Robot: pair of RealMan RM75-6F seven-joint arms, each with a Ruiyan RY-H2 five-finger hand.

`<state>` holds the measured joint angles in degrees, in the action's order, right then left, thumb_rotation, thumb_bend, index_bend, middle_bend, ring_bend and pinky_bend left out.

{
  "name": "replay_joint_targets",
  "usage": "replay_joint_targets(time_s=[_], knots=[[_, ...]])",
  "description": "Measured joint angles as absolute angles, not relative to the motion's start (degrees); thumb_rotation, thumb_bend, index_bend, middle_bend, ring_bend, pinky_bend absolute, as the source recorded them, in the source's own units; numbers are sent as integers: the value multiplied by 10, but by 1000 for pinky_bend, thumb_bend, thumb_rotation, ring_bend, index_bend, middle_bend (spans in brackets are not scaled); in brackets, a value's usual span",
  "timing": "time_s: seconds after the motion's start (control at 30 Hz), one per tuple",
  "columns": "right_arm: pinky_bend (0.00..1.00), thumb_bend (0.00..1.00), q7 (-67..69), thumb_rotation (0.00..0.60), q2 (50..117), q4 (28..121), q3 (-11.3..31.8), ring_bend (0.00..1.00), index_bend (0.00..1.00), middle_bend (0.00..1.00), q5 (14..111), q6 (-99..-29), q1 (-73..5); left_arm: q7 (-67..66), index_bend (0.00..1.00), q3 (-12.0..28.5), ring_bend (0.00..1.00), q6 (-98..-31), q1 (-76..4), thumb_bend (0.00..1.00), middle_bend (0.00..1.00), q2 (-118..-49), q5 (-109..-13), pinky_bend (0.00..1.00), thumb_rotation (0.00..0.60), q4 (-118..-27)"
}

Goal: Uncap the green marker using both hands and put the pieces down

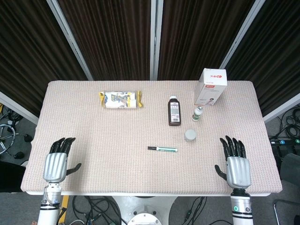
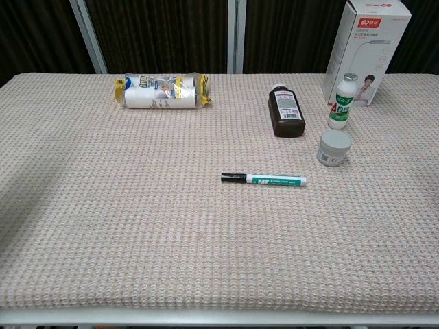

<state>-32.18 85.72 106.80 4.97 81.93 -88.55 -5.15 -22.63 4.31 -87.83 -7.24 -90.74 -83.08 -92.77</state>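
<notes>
The green marker (image 1: 162, 149) (image 2: 264, 180) lies flat near the middle of the table, its black cap pointing to the left. My left hand (image 1: 57, 160) hovers palm down near the front left edge, fingers apart and holding nothing. Near the front right edge my right hand (image 1: 236, 161) hovers the same way, empty and spread. Both hands are well apart from the marker and show only in the head view.
A dark brown bottle (image 1: 174, 111) (image 2: 287, 112) lies behind the marker. A small white jar (image 1: 190, 135) (image 2: 334, 148), a small green-labelled bottle (image 1: 198, 113) (image 2: 342, 101) and a white box (image 1: 211, 86) (image 2: 365, 49) stand at the back right. A clear and yellow pack of white rolls lies at the back left.
</notes>
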Motion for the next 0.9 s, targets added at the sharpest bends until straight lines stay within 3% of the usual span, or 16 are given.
replay_joint_targets(time_s=[0.23, 0.33, 0.4, 0.53, 0.63, 0.9], knots=[[0, 92, -348, 600, 862, 1079, 51, 0, 99, 80, 794, -862, -61, -220, 166, 38, 119, -871, -75, 2, 165, -902, -838, 163, 600, -941], [2, 92, -373, 600, 864, 1088, 51, 23, 130, 148, 783, -856, -65, -219, 175, 32, 119, -869, -75, 1, 165, -898, -843, 164, 600, -945], [60, 92, -397, 600, 868, 1094, 54, 83, 206, 210, 778, -856, -68, -216, 176, 33, 119, -865, -76, 1, 164, -897, -841, 163, 600, -945], [347, 92, -453, 600, 875, 1107, 65, 256, 321, 331, 765, -854, -81, -210, 175, 41, 114, -852, -83, 2, 165, -895, -830, 151, 600, -938], [473, 92, -504, 600, 884, 1117, 80, 355, 394, 363, 751, -848, -99, -202, 176, 46, 104, -842, -93, 2, 165, -896, -831, 139, 600, -926], [509, 100, -600, 600, 958, 1098, 136, 380, 467, 430, 650, -817, -170, -231, 180, 53, 94, -801, -130, 2, 165, -894, -845, 125, 600, -891]])
